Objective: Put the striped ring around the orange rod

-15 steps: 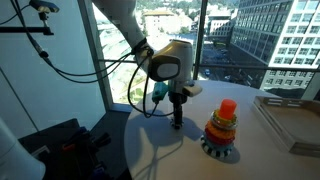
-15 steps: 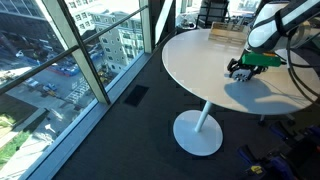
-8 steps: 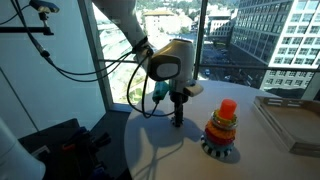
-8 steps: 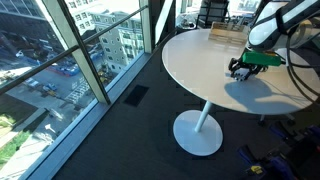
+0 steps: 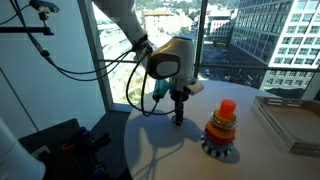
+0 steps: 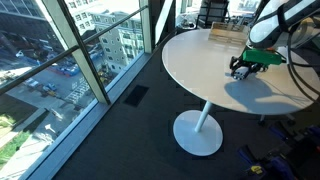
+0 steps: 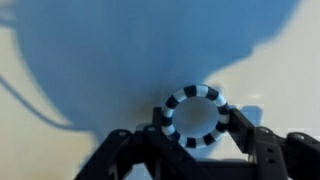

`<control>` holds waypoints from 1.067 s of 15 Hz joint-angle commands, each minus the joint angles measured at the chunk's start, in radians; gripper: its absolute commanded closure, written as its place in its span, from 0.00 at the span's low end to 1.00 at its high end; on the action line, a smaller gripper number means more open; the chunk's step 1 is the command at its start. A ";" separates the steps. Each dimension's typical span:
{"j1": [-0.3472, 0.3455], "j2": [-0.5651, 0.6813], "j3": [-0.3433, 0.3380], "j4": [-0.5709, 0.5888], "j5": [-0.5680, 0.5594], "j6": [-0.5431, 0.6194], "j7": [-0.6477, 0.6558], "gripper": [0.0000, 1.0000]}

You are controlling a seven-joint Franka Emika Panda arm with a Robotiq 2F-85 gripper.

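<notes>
In the wrist view the striped ring [image 7: 195, 115] lies flat on the white table, black and white bands all round. My gripper [image 7: 196, 128] is shut on it, with one dark finger [image 7: 152, 133] against its left side and the other against its right. In both exterior views the gripper [image 5: 178, 120] [image 6: 240, 69] points straight down at the tabletop. The orange rod [image 5: 227, 107] stands upright to the right of the gripper, atop a cone of coloured rings on a dark scalloped base [image 5: 219, 151]. The ring is small but visible in the exterior views.
The round white table [image 6: 195, 60] stands on a single pedestal next to tall windows. A flat wooden tray [image 5: 291, 121] lies beyond the stacking toy. Cables hang from the arm, and dark equipment [image 5: 62, 145] sits off the table's edge.
The jaws have drawn in from wide open until they meet the ring's sides. The arm has stayed in place over the table.
</notes>
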 commanded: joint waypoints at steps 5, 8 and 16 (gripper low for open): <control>-0.007 -0.108 -0.018 0.020 -0.020 -0.121 -0.042 0.58; -0.007 -0.139 -0.036 0.052 -0.053 -0.201 -0.030 0.58; -0.022 -0.222 -0.061 0.131 -0.158 -0.376 -0.015 0.58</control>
